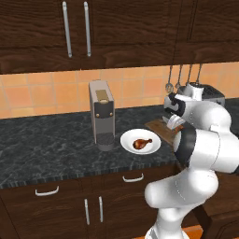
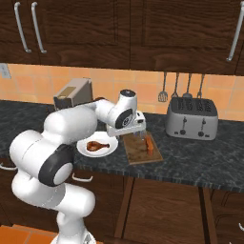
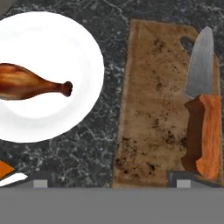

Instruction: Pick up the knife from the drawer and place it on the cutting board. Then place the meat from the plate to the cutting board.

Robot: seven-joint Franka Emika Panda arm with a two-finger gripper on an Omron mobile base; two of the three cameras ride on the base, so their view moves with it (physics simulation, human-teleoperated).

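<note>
the cutting board [image 3: 153, 105] lies flat on the dark counter [image 3: 111, 74], just beside the white plate [image 3: 52, 52] but not touching it. the gripper [image 2: 140, 135] hovers over the board's near end with its fingers spread and holding nothing. the knife [image 3: 202, 109] rests along the board's edge by one fingertip [image 3: 186, 179], blade pointing away, and the meat [image 3: 30, 83] sits on the plate, well off to the other side.
</note>
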